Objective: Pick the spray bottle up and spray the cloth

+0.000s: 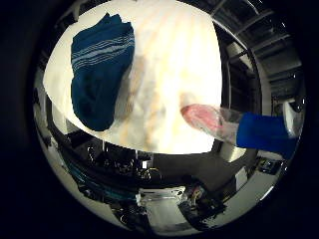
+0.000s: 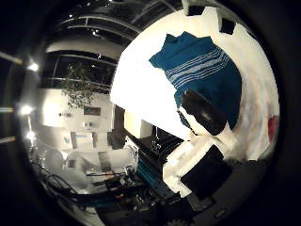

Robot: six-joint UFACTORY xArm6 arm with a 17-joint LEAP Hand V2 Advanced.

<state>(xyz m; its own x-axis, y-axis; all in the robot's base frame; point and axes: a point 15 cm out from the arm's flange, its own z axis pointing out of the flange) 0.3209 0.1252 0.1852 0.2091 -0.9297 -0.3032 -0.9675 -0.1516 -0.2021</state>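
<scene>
Hand (image 2: 202, 141) above white table (image 1: 184, 40), fingers relaxed, holding nothing; spray bottle (image 1: 234, 127) standing upright near folded blue cloth (image 1: 99, 69); likely light, slick, rigid — grasp mid-body.

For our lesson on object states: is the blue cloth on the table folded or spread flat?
Folded. The cloth lies bunched on the white table, its stripes bending over an edge, layers overlapping.

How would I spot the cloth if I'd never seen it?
Find the white table. On it lies a crumpled dark blue cloth with pale stripes. The clear spray bottle with red liquid in its bottom and a blue and white spray head nearby is hard and see-through; the cloth is soft and folded.
</scene>
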